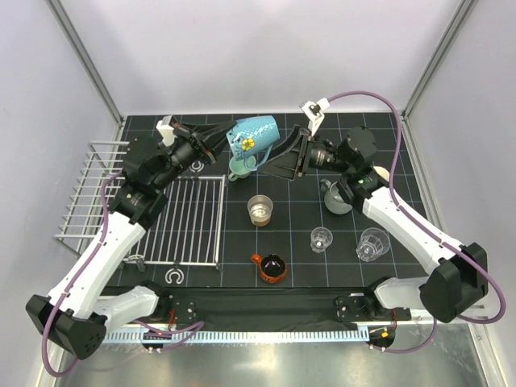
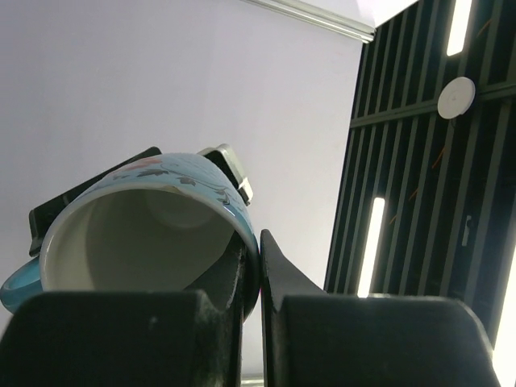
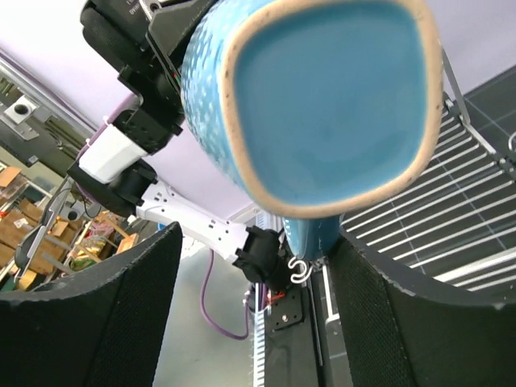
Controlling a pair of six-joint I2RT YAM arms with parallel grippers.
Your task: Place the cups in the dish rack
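My left gripper holds a blue cup with a cream inside up in the air at the back centre, tilted on its side. In the left wrist view its fingers pinch the cup's rim, one inside and one outside. My right gripper is open around the cup's base end; its wrist view shows the blue base and handle between the wide fingers, with a gap on the left. A mint green cup stands below. The dish rack is at the left.
On the mat stand a steel cup, an orange cup, two clear cups and a grey cup under the right arm. The rack's flat slatted part lies beside the left arm.
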